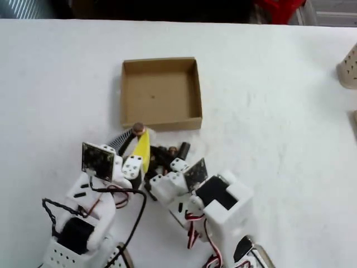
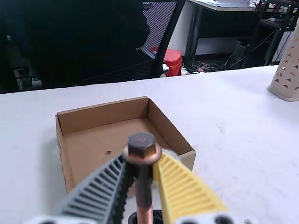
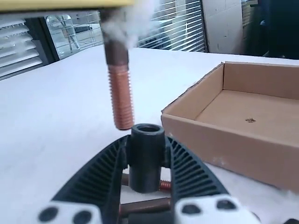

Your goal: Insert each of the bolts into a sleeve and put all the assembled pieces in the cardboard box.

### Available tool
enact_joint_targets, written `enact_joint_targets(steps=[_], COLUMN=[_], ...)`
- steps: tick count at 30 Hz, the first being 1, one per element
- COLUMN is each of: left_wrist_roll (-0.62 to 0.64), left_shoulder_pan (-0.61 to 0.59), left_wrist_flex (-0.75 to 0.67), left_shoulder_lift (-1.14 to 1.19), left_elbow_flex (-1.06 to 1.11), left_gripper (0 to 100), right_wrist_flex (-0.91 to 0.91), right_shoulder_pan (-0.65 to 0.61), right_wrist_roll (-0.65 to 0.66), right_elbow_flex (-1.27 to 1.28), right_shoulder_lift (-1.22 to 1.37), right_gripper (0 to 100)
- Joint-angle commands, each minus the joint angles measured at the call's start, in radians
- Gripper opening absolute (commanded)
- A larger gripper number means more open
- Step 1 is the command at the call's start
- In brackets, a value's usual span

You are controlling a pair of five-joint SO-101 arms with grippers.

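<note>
My left gripper point(image 2: 141, 164) is shut on a copper bolt point(image 2: 143, 186), head up, between its grey and yellow fingers point(image 2: 184, 191). In the high view this bolt point(image 1: 138, 129) stands just in front of the cardboard box point(image 1: 160, 92). My right gripper point(image 3: 146, 140) is shut on a black sleeve point(image 3: 146, 158) held upright with its bore open upward. The bolt's threaded tip point(image 3: 121, 100) hangs just above the sleeve's rim, slightly off to one side. The box point(image 3: 224, 135) is empty.
Loose copper bolts point(image 3: 145, 205) lie on the table under the right gripper. A beige perforated object point(image 1: 348, 67) stands at the table's right edge. White tabletop point(image 1: 279, 128) stretches open to the right of the box.
</note>
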Motion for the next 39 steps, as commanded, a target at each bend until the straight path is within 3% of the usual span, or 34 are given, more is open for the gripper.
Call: enact_joint_targets(steps=[1,39], left_wrist_roll=[-0.008,0.000], left_shoulder_pan=[-0.007,-0.027], left_wrist_flex=[0.006,-0.023], left_shoulder_lift=[-0.002,-0.002], left_elbow_flex=[-0.011,0.017], left_gripper=[2,2], right_wrist_flex=[-0.027,-0.064], right_shoulder_pan=[-0.007,-0.064], right_wrist_roll=[0.025,0.086], right_elbow_flex=[0.018,0.092], right_shoulder_lift=[-0.012,-0.013], right_gripper=[1.5,1.5])
